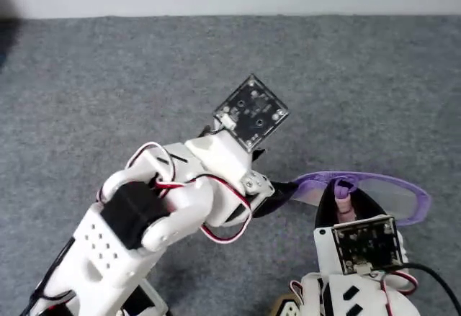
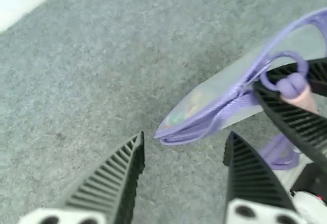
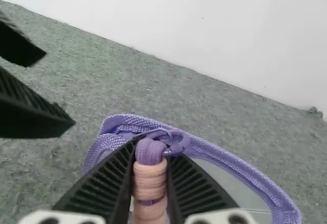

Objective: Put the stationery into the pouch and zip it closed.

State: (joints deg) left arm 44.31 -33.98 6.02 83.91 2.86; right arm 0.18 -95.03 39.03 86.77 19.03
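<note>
Left gripper (image 2: 185,147) was released, holding nothing. The pouch (image 2: 219,99) tip lay just ahead of the gap between its jaws. The pouch's long axis ran away toward the right gripper (image 3: 152,151), clenched on the zipper pull (image 3: 149,175). Left was nearer the free end.

Pouch (image 1: 389,192) — partly under right arm (image 1: 360,247)
</note>
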